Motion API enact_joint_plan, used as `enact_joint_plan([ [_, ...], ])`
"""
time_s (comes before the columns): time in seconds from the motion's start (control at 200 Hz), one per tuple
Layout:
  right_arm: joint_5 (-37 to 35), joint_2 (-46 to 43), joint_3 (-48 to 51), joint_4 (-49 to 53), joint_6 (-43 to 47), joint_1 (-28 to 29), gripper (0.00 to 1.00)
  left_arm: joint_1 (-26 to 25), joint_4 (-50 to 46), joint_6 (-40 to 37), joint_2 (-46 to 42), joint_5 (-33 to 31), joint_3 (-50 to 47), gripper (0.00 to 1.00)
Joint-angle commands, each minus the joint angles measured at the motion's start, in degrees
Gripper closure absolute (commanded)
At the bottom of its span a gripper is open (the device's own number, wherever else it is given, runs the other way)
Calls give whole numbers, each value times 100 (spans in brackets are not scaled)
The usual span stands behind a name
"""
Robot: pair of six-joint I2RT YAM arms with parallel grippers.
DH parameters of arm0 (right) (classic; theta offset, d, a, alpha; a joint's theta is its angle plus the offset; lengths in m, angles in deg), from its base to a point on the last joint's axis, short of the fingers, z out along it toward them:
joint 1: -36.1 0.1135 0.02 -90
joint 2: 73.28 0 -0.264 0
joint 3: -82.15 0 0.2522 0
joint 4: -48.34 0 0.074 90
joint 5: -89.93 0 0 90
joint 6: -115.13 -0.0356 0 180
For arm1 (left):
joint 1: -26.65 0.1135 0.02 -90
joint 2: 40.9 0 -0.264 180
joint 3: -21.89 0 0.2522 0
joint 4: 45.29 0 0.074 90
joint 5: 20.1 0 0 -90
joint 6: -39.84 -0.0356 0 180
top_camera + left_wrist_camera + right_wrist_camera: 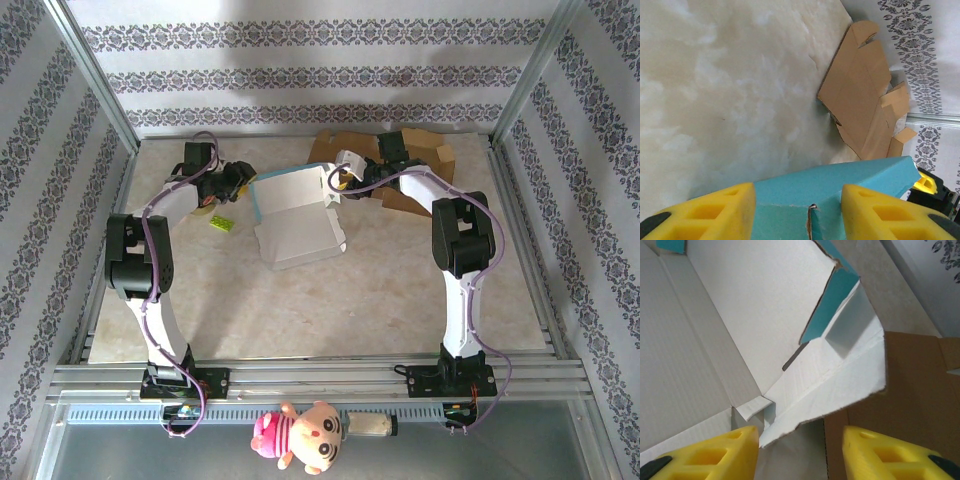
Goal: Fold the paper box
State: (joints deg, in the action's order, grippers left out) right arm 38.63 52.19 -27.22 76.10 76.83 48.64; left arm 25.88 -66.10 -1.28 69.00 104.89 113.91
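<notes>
White paper box [300,238], long axis left-right, lid [290,190] upright along far side

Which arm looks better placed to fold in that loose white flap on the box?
Probably the right. The right hand is open, with the white flap edge between its fingers, on its own side of the paper box. The left hand sits at the opposite side, facing the teal outer wall.
</notes>
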Motion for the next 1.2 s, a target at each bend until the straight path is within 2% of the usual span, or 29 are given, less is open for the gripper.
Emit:
enact_joint_plan([
  [0.0,489,15,-66,232,310,-9,51,-63,-136,-220,67,78,202,53],
  [0.4,186,51,-174,340,543,-273,50,-184,-229,-318,61,44,278,57],
  [0.66,-199,444,-557,314,427,-71,51,-264,-274,-369,77,9,242,57],
  [1.014,752,238,-328,428,272,26,52,-340,-253,-371,84,17,256,57],
  [1.199,810,301,-417,467,125,130,52,-387,-183,-351,97,37,224,57],
])
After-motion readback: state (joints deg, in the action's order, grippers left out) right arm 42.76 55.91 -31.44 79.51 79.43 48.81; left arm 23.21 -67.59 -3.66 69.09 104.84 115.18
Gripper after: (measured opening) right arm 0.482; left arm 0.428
